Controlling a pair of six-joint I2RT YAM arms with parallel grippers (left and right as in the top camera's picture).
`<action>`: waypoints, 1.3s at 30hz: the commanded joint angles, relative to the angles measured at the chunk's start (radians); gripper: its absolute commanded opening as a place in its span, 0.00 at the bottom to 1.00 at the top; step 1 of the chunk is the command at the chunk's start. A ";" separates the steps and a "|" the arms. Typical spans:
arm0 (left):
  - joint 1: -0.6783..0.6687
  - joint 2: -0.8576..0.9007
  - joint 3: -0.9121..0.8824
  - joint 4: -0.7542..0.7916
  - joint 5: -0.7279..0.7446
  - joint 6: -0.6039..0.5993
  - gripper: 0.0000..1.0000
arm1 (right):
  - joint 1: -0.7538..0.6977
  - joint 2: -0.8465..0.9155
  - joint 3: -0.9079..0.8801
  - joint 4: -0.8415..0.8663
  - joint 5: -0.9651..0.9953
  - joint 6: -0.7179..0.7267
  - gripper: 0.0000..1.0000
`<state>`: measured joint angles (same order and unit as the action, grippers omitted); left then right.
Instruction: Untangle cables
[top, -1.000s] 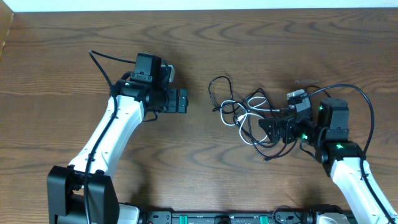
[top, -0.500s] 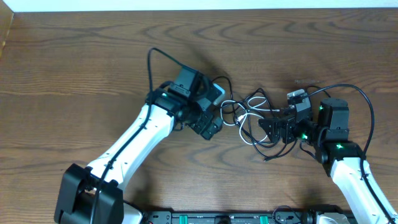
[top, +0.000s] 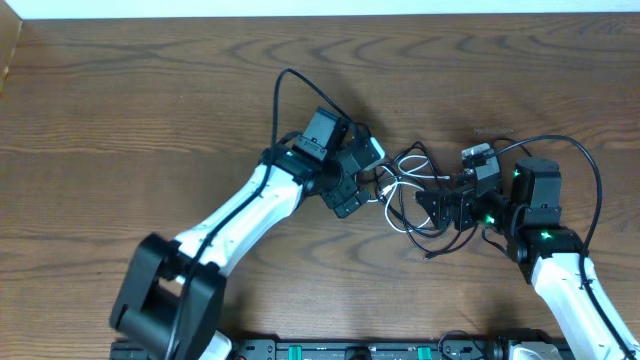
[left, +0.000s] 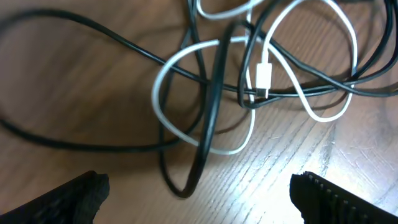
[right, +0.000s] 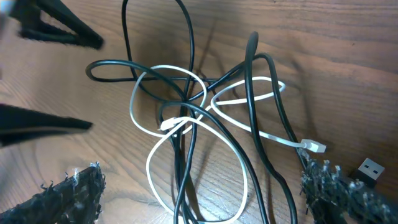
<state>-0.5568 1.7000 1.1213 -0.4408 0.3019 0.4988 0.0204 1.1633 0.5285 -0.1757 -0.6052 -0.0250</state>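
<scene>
Left tool (top: 360, 181) moved right, jaws spread over cables (top: 403, 186).

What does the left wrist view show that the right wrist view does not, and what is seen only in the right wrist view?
Only the left wrist view: the white rectangular plug in detail, lying against a crossing of the thin black and white cables. Only the right wrist view: the black USB plug, the free white cable tip, and the left arm's dark fingers, blurred, at the top left. Both: the same tangle of cables on the brown wooden table.
</scene>
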 joint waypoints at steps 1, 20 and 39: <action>-0.002 0.051 -0.005 0.018 0.049 0.018 0.99 | -0.006 0.002 0.004 0.000 0.001 0.013 0.99; 0.002 -0.571 0.013 0.208 0.045 -0.018 0.07 | -0.006 0.002 0.004 0.000 0.001 0.013 0.99; 0.053 -0.780 0.013 0.614 -0.511 -0.058 0.07 | -0.006 0.002 0.004 0.000 0.001 0.013 0.99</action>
<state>-0.5106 0.9287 1.1225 0.1127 -0.0059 0.4557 0.0204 1.1633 0.5285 -0.1757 -0.6048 -0.0250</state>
